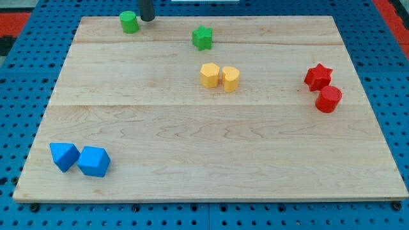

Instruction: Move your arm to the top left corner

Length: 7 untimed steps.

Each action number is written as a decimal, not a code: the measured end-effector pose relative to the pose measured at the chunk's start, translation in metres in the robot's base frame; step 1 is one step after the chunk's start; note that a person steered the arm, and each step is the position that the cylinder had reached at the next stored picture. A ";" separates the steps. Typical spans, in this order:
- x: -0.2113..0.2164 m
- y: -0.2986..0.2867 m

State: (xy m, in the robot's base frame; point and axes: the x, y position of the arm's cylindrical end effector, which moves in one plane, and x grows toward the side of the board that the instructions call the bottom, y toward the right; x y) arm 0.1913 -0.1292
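My tip (147,18) is a dark rod end at the view's top, near the top edge of the wooden board (211,134), left of centre. It stands just right of a green cylinder block (129,22), close to it; I cannot tell if they touch. The board's top left corner (83,19) lies further to the left of the cylinder. A green star block (202,37) sits to the right of my tip and a little lower.
Two yellow blocks (209,75) (231,78) sit side by side near the board's middle top. A red star (317,76) and a red cylinder (328,98) are at the right. Two blue blocks (64,155) (94,161) lie at the bottom left. Blue pegboard surrounds the board.
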 end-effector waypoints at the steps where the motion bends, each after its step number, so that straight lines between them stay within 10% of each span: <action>1: 0.001 0.000; 5: 0.107 -0.046; 7: 0.055 -0.114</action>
State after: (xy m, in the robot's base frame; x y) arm 0.2468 -0.2436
